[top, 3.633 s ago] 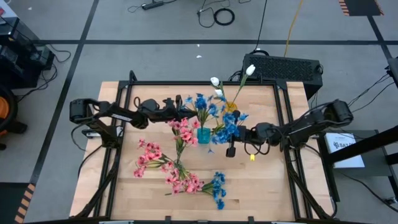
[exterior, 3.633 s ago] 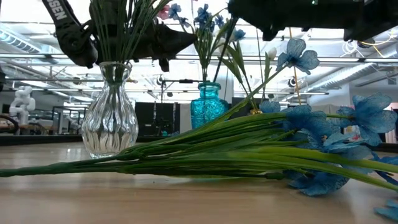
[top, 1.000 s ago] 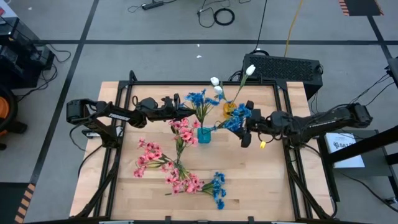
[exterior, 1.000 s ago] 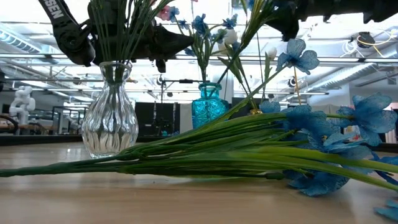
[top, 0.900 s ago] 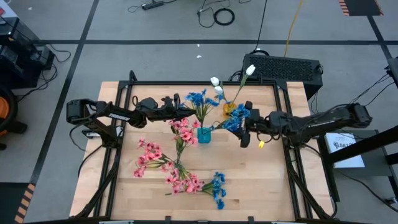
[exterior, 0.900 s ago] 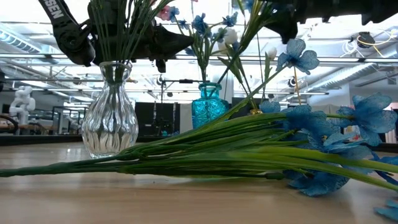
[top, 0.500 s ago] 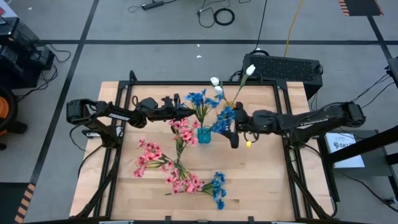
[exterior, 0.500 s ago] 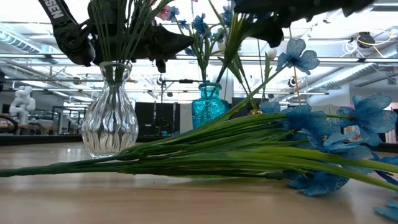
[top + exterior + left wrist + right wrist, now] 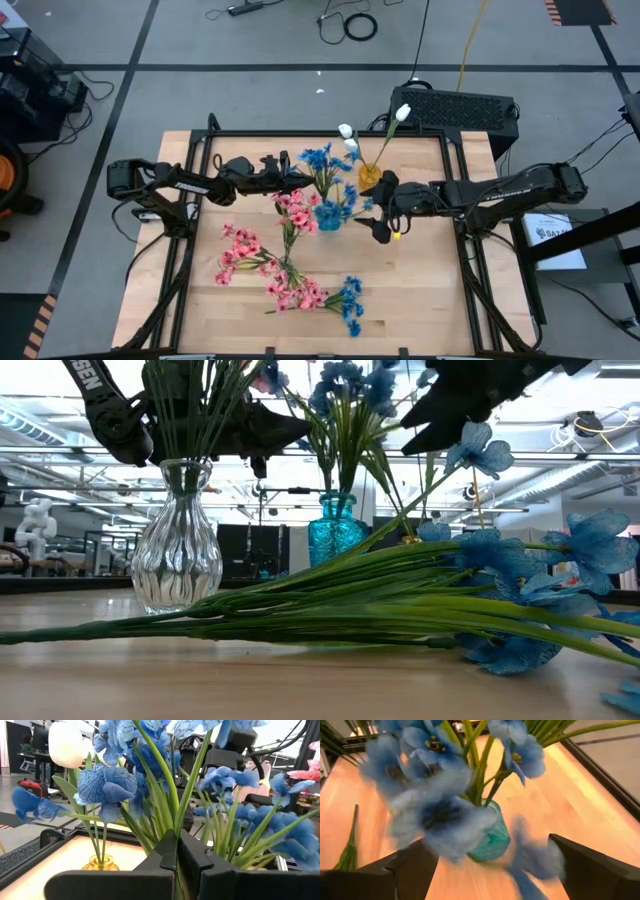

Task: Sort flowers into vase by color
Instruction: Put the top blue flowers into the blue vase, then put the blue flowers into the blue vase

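Observation:
A teal vase [image 9: 328,216] at mid-table holds blue flowers [image 9: 335,203]; a fresh blue spray [image 9: 350,390] stands upright in it. My right gripper [image 9: 379,212] hovers open just right of it, tipped down, the vase [image 9: 492,837] showing between its spread fingers. My left gripper [image 9: 298,182] reaches in from the left, shut on a blue flower's stem. Pink flowers [image 9: 295,208] stand in a clear glass vase [image 9: 180,550]. White buds [image 9: 347,132] stand in a yellow vase [image 9: 370,173]. My left gripper pinches a green stem of the blue flowers [image 9: 172,827] between its two fingers [image 9: 192,862]. It comes in about level from the table's left, across the stem. The stem rises upright above the fingers; its lower part is hidden behind them.
A loose blue spray [image 9: 350,300] lies on the near half of the table, its long stems [image 9: 330,610] crossing the low view. A black frame [image 9: 455,150] borders the tabletop.
My right gripper has let go of the blue spray in the teal vase and tipped downward. The spray, which slanted toward the gripper before, now stands upright in the vase, clear of the fingers. My left arm has kept still.

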Available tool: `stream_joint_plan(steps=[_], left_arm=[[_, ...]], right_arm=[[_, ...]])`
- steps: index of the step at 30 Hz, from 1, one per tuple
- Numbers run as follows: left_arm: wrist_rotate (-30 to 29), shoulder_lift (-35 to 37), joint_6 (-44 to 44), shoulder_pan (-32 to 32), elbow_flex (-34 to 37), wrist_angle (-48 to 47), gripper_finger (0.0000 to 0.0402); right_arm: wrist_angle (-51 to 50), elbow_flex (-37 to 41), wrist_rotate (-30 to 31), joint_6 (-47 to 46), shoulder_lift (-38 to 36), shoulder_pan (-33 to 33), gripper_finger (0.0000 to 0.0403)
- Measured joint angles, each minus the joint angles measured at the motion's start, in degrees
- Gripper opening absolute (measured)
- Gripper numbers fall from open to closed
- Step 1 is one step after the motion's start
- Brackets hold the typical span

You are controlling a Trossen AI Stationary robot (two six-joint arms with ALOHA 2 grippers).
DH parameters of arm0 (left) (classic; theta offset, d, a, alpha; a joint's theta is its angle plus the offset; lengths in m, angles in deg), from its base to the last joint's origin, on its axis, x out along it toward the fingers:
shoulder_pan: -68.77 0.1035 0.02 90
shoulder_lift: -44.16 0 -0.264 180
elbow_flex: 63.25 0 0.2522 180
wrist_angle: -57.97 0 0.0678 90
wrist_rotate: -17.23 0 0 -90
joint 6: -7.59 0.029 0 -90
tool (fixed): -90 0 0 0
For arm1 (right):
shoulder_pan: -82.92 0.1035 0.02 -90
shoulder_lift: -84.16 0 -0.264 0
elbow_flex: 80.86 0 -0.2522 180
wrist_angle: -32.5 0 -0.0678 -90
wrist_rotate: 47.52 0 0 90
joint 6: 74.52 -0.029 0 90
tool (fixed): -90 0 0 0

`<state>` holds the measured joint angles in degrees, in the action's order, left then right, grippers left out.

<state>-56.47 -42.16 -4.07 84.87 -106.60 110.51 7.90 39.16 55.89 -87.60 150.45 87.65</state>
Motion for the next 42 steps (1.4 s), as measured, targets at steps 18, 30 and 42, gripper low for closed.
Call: stream_joint_plan(steps=[18, 30, 42], left_arm=[[0.0, 0.0, 0.4, 0.0, 0.0, -2.4, 0.0007], [4.9, 0.0, 0.0, 0.0, 0.0, -5.0, 0.0071], [10.0, 4.5, 4.3, 1.1, 0.0, -28.5, 0.0205]], right_arm=[[-10.5, 1.0, 7.9, -11.4, -13.1, 13.8, 0.0357], [-6.7, 1.9, 22.9, -19.2, -5.7, 28.3, 0.0357], [-4.4, 1.9, 25.7, -19.1, -4.2, 31.9, 0.0357]])
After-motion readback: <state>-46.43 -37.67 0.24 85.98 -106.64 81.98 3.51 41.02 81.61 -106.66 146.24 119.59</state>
